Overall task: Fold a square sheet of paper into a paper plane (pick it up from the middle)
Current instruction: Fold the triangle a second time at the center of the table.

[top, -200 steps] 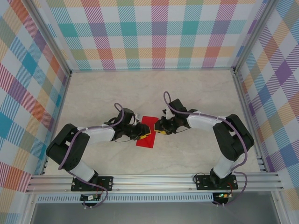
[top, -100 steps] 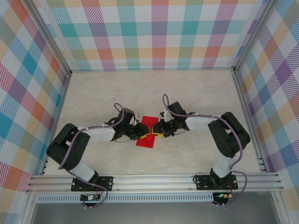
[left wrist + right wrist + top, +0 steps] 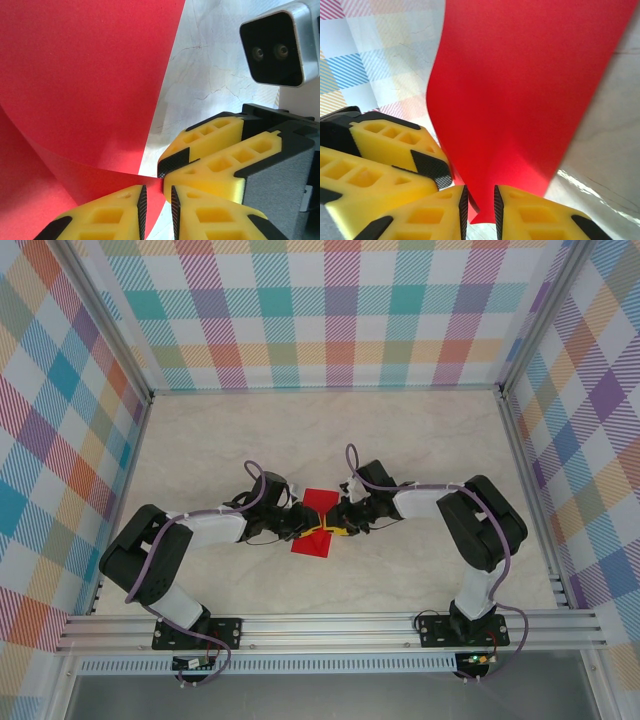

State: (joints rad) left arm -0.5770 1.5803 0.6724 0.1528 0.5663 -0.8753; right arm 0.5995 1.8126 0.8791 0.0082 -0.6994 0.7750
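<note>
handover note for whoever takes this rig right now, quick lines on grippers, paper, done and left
Left gripper: part open at the square sheet of paper, near its middle.
Right gripper: closing on the same sheet from the opposite side, its fingertips close to the left's.
Sheet: mid-table, bowed at the middle.
Done: middle reached.
To do: the grasp, all the folds; no crisp crease shows.

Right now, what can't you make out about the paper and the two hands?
- Left hand and right hand: whether they will pinch the red paper sheet is unclear, wrist views.
- Sheet's middle: hidden under the hands, top view.
- Sheet's edges: cut by the frame, wrist views.
</note>
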